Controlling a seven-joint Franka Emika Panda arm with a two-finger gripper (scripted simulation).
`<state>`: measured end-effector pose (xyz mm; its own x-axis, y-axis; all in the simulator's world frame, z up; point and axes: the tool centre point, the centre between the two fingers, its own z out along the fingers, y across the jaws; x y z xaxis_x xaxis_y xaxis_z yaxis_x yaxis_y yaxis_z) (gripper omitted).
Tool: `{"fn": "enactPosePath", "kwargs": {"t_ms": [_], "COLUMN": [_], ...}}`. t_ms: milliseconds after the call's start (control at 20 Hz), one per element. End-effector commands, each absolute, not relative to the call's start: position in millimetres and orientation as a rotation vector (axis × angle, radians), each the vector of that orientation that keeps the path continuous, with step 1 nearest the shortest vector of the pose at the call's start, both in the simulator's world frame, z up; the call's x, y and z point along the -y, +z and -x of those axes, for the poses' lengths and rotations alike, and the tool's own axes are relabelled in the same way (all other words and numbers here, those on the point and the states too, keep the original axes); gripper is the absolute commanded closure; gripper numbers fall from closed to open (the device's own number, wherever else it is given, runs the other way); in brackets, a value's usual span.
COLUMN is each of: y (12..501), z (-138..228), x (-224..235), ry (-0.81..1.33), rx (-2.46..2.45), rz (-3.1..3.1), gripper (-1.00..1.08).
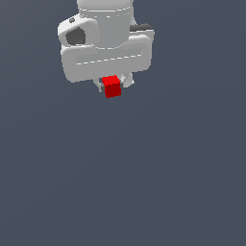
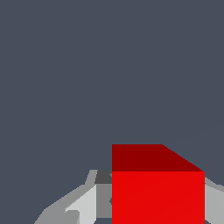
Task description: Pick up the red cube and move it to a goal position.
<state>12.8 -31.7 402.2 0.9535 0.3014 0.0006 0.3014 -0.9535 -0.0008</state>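
Wrist view first, and the gripper point(image 2: 153, 205) is clenched on the red cube point(image 2: 157, 192): a pale finger point(image 2: 85, 205) shows hard against one side of it, another edges out on the far side, and the cube sits squarely between them, filling the space. Over in the exterior view the story matches: the red cube point(image 1: 112, 86) hangs directly under the white gripper point(image 1: 113, 85), tucked between short fingertips, noticeably narrower than the white body above it. So the thing of the task lies right at the end effector, below the gripper's palm, touching both fingers as far as can be told. A cube has no long axis to speak of; its faces look roughly square to the fingers. There is only the one arm, so no question of which is nearer. Around the cube there is nothing but flat grey-blue ground, with no goal marker visible in either view, so which way the carry has to go cannot be read from here. My judgement: the pick looks done and the transport is what remains. No brand, label or writing can be read anywhere, on gripper or cube.
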Motion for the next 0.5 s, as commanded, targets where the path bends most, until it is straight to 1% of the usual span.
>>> {"fn": "enactPosePath", "kwargs": {"t_ms": [0,450], "y": [417,448], "z": [-18,-29], "x": [34,40], "ry": [0.000,0.000], "rx": [0.479,0.479], "rz": [3.104,3.104], "gripper": [1.08,1.08]}}
